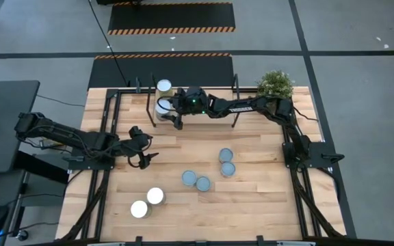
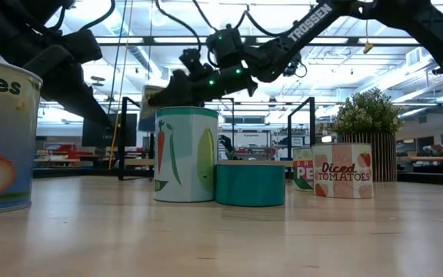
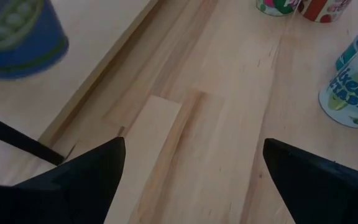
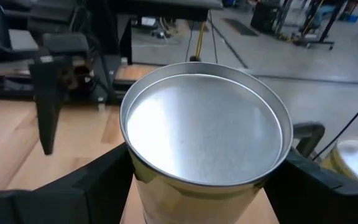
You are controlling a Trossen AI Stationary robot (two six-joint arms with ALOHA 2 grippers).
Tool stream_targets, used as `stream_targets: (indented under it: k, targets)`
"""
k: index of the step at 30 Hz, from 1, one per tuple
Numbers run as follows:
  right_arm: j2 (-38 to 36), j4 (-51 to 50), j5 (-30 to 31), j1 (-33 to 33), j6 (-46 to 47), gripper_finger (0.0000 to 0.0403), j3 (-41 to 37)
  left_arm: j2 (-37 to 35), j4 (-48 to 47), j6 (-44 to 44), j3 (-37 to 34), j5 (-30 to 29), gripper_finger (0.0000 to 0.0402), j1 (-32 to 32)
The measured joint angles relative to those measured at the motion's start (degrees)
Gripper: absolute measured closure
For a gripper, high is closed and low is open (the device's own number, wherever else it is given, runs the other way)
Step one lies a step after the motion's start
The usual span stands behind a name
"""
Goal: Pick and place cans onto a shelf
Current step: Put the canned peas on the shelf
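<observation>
Can clamped in right hand at shelf; left hand spread apart, empty, low over desk.

A grey floor crossed by dark lines is seen beyond the table, with black mats edged in orange-and-black stripes. Bright ceiling lights are shown overhead.

One silver-topped can upright on the wooden shelf, another held in the right hand, six more cans standing scattered on the tabletop
</observation>
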Motion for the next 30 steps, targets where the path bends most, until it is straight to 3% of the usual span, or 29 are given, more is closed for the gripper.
stream_targets:
  k: [13,19,30]
  targets:
    - [8.6,-0.2,0.5,-1.0,0.0,0.0082,6.0,0.0,0.0,-0.1,0.0,0.5,0.0015,-0.1]
    - [8.9,-0.4,0.7,-1.8,0.7,0.0081,6.1,0.0,-0.1,-0.1,0.0,1.1,0.0015,-0.1]
    - [8.9,-2.2,3.5,-2.0,1.2,0.0027,6.1,0.0,-0.1,-0.1,0.0,1.7,0.0015,-0.2]
